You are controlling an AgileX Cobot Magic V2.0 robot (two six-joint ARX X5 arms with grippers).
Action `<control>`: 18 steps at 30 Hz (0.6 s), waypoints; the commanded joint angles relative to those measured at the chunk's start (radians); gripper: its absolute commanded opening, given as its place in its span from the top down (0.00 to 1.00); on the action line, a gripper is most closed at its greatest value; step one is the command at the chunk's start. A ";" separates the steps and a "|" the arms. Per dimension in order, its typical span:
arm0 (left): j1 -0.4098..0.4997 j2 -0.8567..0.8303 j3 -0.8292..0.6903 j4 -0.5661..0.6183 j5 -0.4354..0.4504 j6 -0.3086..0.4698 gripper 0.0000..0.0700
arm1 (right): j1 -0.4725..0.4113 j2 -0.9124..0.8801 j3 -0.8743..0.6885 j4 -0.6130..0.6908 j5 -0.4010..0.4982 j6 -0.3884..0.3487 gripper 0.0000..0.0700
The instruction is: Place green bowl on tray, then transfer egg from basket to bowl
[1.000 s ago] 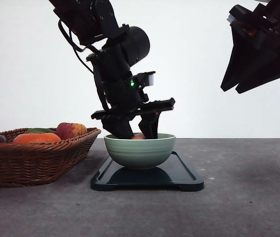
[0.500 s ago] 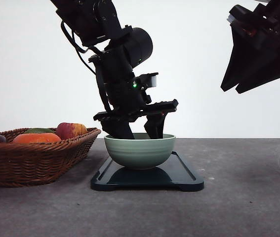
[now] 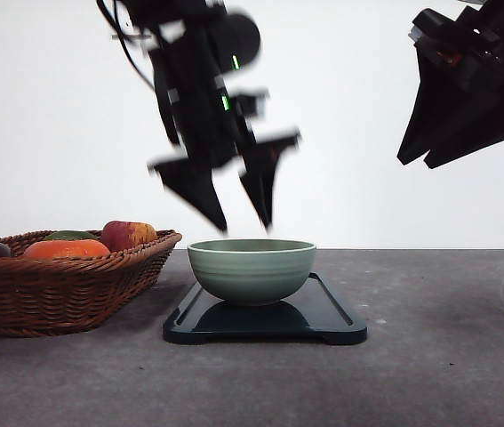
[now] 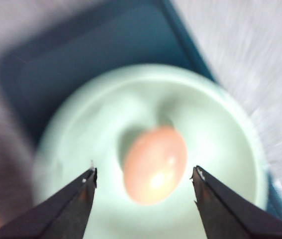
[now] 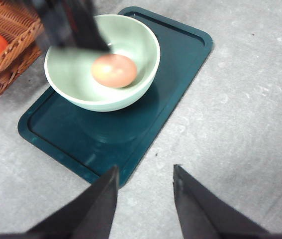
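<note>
A: Hanging above the green bowl (image 3: 252,269) is the left gripper (image 3: 244,222), its two dark fingers spread wide with nothing between them. The arm is blurred in the front view, so its finer parts cannot be made out.

B: And the egg (image 4: 155,164)?

A: Directly below that gripper, lying in the bottom of the bowl. In the left wrist view it sits between the two spread fingertips (image 4: 88,178) but well under them, touching neither. It is pinkish-tan, lying on its side.

B: Where is the bowl itself?

A: On the tray (image 3: 332,311), under the left gripper, toward the tray's end nearest the basket (image 3: 65,285). The right wrist view shows the egg (image 5: 114,70) resting inside the green bowl (image 5: 145,64), with a long stretch of bare dark tray (image 5: 180,55) on the side away from the basket.

B: The basket?

A: On the table (image 3: 447,356), off to the left of the left gripper and lower, just beside the tray. An orange fruit (image 3: 67,249) and a reddish fruit (image 3: 127,235) lie in it, with something green between them, too hidden to name.

B: The right gripper (image 3: 416,160)?

A: Held high, well apart from the bowl, up at the right of the front view. In its own wrist view the right gripper (image 5: 144,183) has its jaws parted and empty, with the tray's near edge and the grey table below them.
</note>
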 commanded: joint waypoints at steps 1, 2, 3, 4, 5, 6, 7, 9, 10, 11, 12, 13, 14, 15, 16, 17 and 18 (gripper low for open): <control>0.005 -0.022 0.029 -0.056 -0.004 0.016 0.44 | 0.005 0.006 0.005 0.010 0.001 -0.009 0.69; 0.011 -0.043 0.029 -0.071 -0.004 0.024 0.44 | 0.005 0.006 0.005 0.010 0.000 -0.009 0.69; 0.015 -0.066 0.028 -0.075 -0.004 0.030 0.44 | 0.005 0.006 0.005 0.010 0.001 -0.009 0.69; 0.017 -0.089 0.022 -0.069 -0.003 0.032 0.44 | 0.005 0.006 0.005 0.010 0.001 -0.009 0.69; 0.018 -0.114 0.011 -0.056 -0.002 0.032 0.44 | 0.005 0.006 0.005 0.010 0.001 -0.009 0.69; 0.018 -0.144 -0.014 -0.032 0.003 0.031 0.44 | 0.005 0.006 0.005 0.010 0.001 -0.009 0.69; 0.017 -0.177 -0.053 -0.003 0.005 0.026 0.44 | 0.005 0.006 0.005 0.009 0.001 -0.009 0.69; 0.016 -0.254 -0.163 0.065 0.005 0.003 0.44 | 0.005 0.006 0.005 0.007 0.001 -0.009 0.69; 0.013 -0.295 -0.229 0.099 0.004 -0.009 0.44 | 0.005 0.006 0.005 0.004 0.001 -0.009 0.69; 0.010 -0.337 -0.299 0.131 0.004 -0.021 0.44 | 0.005 0.006 0.005 0.000 0.001 -0.009 0.69; 0.008 -0.383 -0.372 0.166 0.004 -0.034 0.44 | 0.005 0.006 0.005 -0.005 0.001 -0.009 0.69; 0.008 -0.426 -0.439 0.195 0.004 -0.047 0.44 | 0.005 0.006 0.005 -0.010 0.001 -0.009 0.69; 0.009 -0.469 -0.502 0.223 0.004 -0.061 0.44 | 0.005 0.006 0.005 -0.014 0.000 -0.009 0.69; 0.010 -0.516 -0.565 0.248 0.004 -0.077 0.44 | 0.005 0.006 0.005 -0.019 0.000 -0.009 0.69; 0.011 -0.560 -0.619 0.268 0.003 -0.089 0.44 | 0.006 0.006 0.005 -0.022 0.000 -0.009 0.69; 0.012 -0.605 -0.669 0.284 0.003 -0.099 0.44 | 0.006 0.006 0.005 -0.025 0.000 -0.009 0.69; 0.012 -0.651 -0.714 0.294 0.003 -0.106 0.44 | 0.005 0.006 0.005 -0.028 0.000 -0.009 0.69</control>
